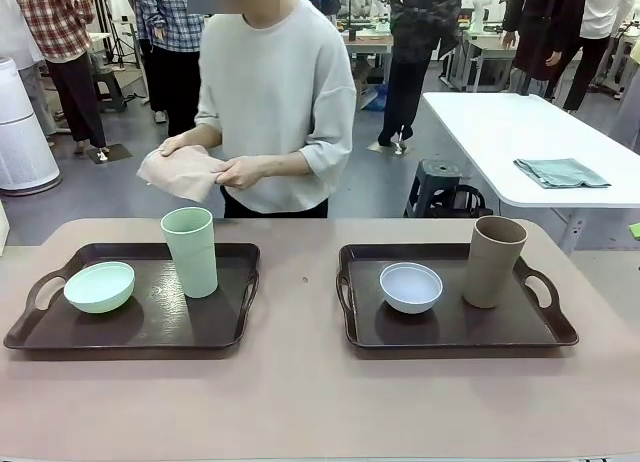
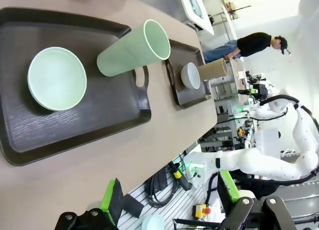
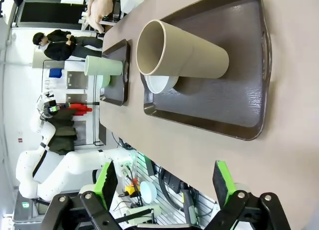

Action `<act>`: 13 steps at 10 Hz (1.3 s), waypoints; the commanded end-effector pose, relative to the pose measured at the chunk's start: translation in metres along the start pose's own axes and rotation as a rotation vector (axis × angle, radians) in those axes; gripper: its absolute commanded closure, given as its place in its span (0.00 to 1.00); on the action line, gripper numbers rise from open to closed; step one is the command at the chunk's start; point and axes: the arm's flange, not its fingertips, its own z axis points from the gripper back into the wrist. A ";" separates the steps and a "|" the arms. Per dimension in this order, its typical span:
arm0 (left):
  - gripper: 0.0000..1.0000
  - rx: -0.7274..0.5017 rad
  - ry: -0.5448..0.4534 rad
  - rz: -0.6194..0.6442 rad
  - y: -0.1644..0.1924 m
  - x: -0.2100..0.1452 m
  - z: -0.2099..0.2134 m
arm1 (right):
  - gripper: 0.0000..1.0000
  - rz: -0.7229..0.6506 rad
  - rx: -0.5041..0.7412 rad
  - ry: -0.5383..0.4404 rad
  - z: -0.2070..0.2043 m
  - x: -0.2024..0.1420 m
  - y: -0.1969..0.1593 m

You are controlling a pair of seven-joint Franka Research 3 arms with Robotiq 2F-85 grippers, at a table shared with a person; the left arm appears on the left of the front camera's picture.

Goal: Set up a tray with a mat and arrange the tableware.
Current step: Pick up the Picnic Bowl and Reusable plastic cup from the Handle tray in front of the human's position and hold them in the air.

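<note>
Two dark brown trays lie side by side on the table. The left tray (image 1: 150, 322) carries a pale green bowl (image 1: 99, 286) and a tall pale green cup (image 1: 190, 250). On the right tray (image 1: 470, 327) stand a white bowl (image 1: 411, 287) and a tall tan-brown cup (image 1: 494, 261). Across the table a person holds a folded pinkish mat (image 1: 180, 172) in both hands, above the far edge. My left gripper (image 2: 169, 197) is open and empty, back from the table's near edge and facing the green bowl (image 2: 57, 78) and green cup (image 2: 132, 50). My right gripper (image 3: 164, 185), also open and empty, faces the tan cup (image 3: 182, 51) and white bowl (image 3: 162, 83).
A bare strip of beige table (image 1: 300, 402) runs between the trays and along the near edge. Behind the person are a white table (image 1: 520, 132) with a green cloth (image 1: 560, 172), a stool (image 1: 435, 182), and other people standing farther off.
</note>
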 end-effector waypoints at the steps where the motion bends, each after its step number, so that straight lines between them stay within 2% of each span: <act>1: 0.00 -0.019 -0.007 -0.010 0.000 0.000 0.002 | 0.00 0.003 0.016 -0.003 0.000 0.000 0.000; 13: 0.00 -0.019 -0.007 -0.010 0.000 0.000 0.002 | 0.00 0.003 0.016 -0.003 0.000 0.000 0.000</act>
